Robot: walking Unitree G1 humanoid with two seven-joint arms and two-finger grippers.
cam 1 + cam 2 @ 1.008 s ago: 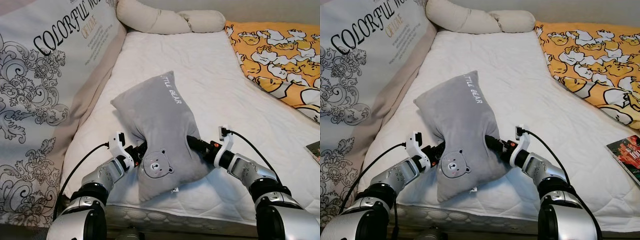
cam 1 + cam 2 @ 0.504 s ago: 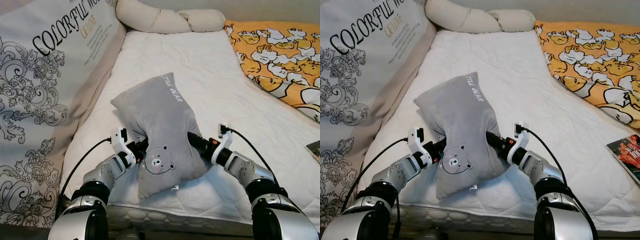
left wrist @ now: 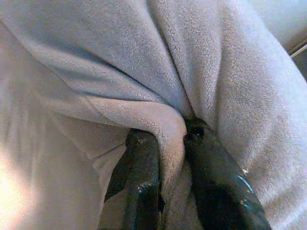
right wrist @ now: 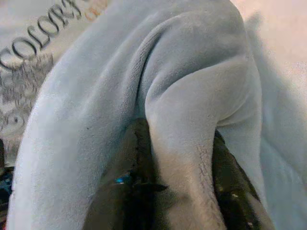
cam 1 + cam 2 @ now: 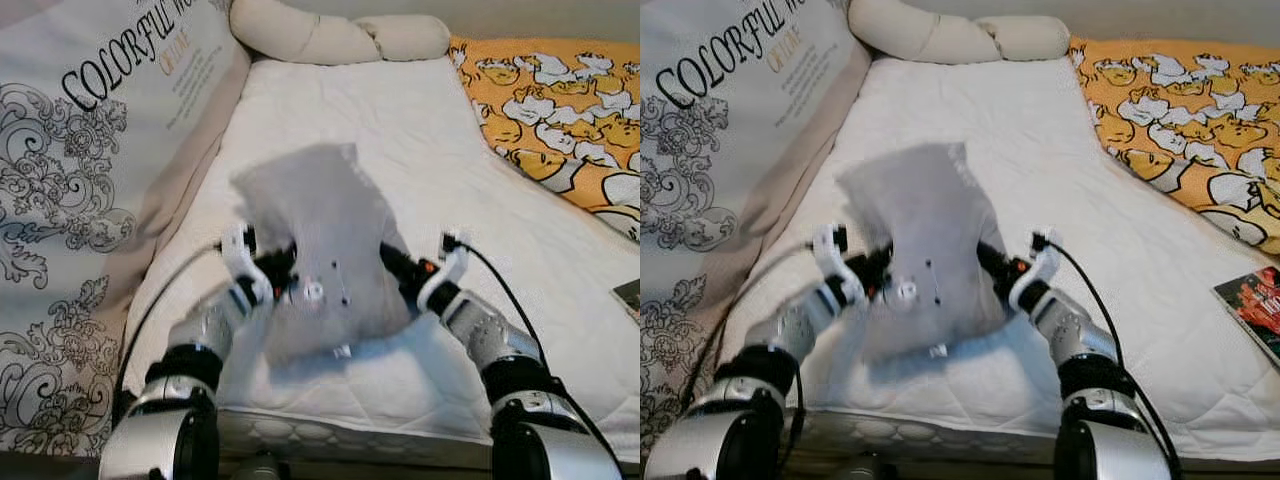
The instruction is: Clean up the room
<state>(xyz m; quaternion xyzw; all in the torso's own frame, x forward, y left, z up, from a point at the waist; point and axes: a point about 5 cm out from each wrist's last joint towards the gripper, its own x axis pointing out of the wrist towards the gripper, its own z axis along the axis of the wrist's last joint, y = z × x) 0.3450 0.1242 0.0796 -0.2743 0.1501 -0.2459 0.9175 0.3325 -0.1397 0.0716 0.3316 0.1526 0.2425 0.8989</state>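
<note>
Left eye view: left gripper (image 5: 282, 272) and right gripper (image 5: 392, 264) each pinch the grey pillow (image 5: 320, 240).

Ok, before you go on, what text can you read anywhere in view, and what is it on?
"COLORFUL WO", cut off at the edge: black letters on the large patterned cushion.
Orange line beneath it, and the small grey lines under that: too small to read.
Grey pillow, held in both grippers: motion-blurred, nothing readable.
Book: cover print too small.
</note>
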